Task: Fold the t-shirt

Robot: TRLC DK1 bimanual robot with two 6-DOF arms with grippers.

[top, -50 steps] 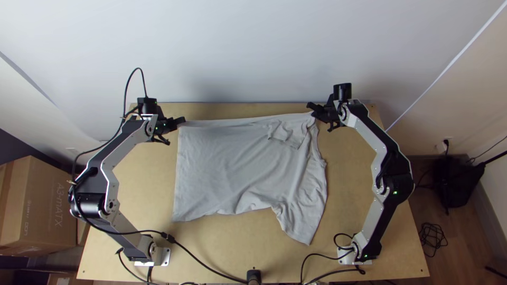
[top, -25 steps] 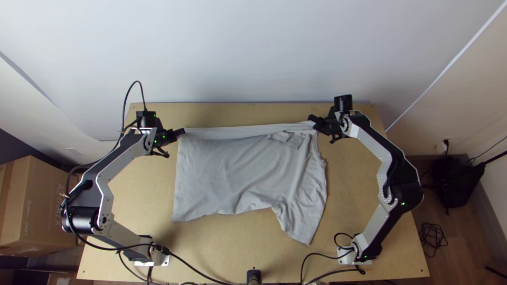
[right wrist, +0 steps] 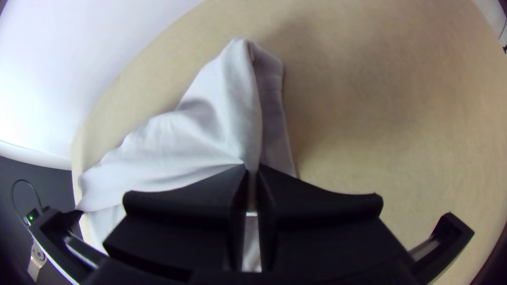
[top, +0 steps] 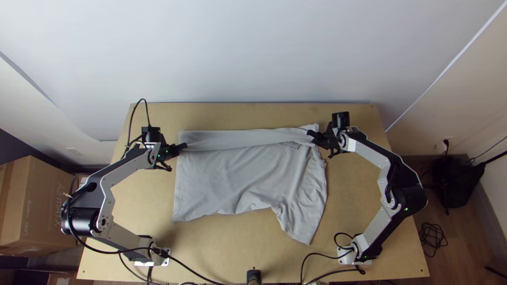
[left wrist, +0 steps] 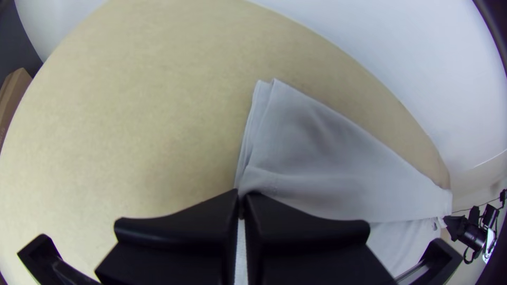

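In the top view, the far border of the grey T-shirt (top: 227,182) has just turned over toward the arm bases. Both grippers draw nearer over the last two pictures, and the narrow strip (top: 237,139) between them widens into a clear band, now covering much of the small folded patch near the right end. The left gripper (top: 185,145) has the band's left end, and the right gripper (top: 310,134) has the other. The rest of the shirt lies where it did, roughly flat on the table (top: 351,184), with a sleeve (top: 303,221) still slanting out at the near right. So a lengthwise fold seems under way but only partly made; the held edge probably needs to come farther across before release.

In the left wrist view, the fingers (left wrist: 179,224) are closed on the cloth's edge. Beyond them the layers meet at a fairly neat corner (left wrist: 269,87), which suggests this end is folding squarely.

In the right wrist view, the fingers (right wrist: 185,211) are likewise closed, pinching gathered fabric. Creases run from the pinch, and the cloth rises to a loose peak (right wrist: 240,50) beyond it. This end looks less tidy; it may bunch if laid down as it is, so keeping light tension between the grippers would help.
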